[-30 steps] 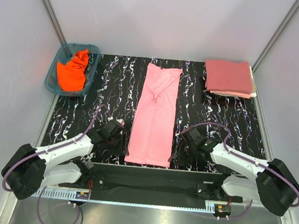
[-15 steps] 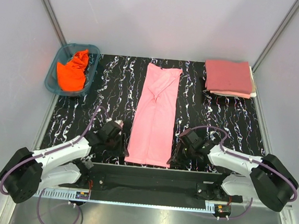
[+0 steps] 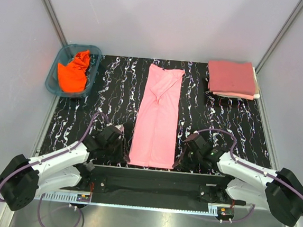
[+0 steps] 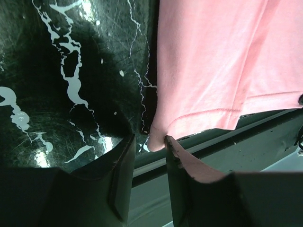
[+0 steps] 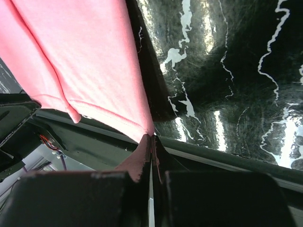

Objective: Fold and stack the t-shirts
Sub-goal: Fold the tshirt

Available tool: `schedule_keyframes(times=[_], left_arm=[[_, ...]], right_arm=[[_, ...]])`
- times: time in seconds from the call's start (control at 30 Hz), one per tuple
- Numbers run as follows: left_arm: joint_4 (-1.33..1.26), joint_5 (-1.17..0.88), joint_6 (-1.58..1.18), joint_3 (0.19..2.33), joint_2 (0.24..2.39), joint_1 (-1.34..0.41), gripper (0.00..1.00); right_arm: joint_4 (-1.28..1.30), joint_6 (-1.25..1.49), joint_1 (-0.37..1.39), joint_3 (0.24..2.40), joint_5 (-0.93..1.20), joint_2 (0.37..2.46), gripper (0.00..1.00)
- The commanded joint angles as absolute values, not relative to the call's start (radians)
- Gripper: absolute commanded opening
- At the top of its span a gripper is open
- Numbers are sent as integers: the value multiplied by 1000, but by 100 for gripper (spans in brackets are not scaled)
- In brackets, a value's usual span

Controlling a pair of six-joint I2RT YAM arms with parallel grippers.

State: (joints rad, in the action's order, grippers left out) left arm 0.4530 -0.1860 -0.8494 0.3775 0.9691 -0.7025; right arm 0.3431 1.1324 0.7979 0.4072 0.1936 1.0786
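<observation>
A light pink t-shirt [image 3: 156, 119] lies folded into a long strip down the middle of the black marbled table [image 3: 219, 125]. Its near hem reaches the table's front edge. My right gripper [image 3: 178, 161] [image 5: 152, 138] is shut on the shirt's near right corner [image 5: 142, 125]. My left gripper [image 3: 126, 154] [image 4: 149, 139] stands open at the near left corner [image 4: 158, 137]; the cloth tip sits between the fingers, against the right one. A folded rose-red t-shirt [image 3: 231, 77] tops a stack at the back right, with a cream edge [image 3: 255, 94] below it. An orange t-shirt [image 3: 73, 72] lies crumpled in the basket.
A teal plastic basket [image 3: 95, 50] stands at the table's back left corner. A dark metal rail [image 3: 156, 180] runs along the front edge below the shirt's hem. Grey walls close in on three sides.
Both grippers have barely moved at the shirt's near corners. The right jaws have closed on the corner. The left jaws have narrowed.
</observation>
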Motion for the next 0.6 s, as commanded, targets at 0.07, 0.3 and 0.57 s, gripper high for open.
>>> schedule_keyframes(times=[0.07, 0.3, 0.57], left_arm=[[407, -232, -870, 359, 957, -709, 32], [318, -307, -870, 334, 973, -712, 10], [249, -365, -937, 351, 937, -752, 0]], right_arm=[[370, 1138, 810, 410, 160, 1075, 0], [414, 1138, 808, 387, 121, 1026, 0], [520, 1138, 808, 388, 89, 881, 0]])
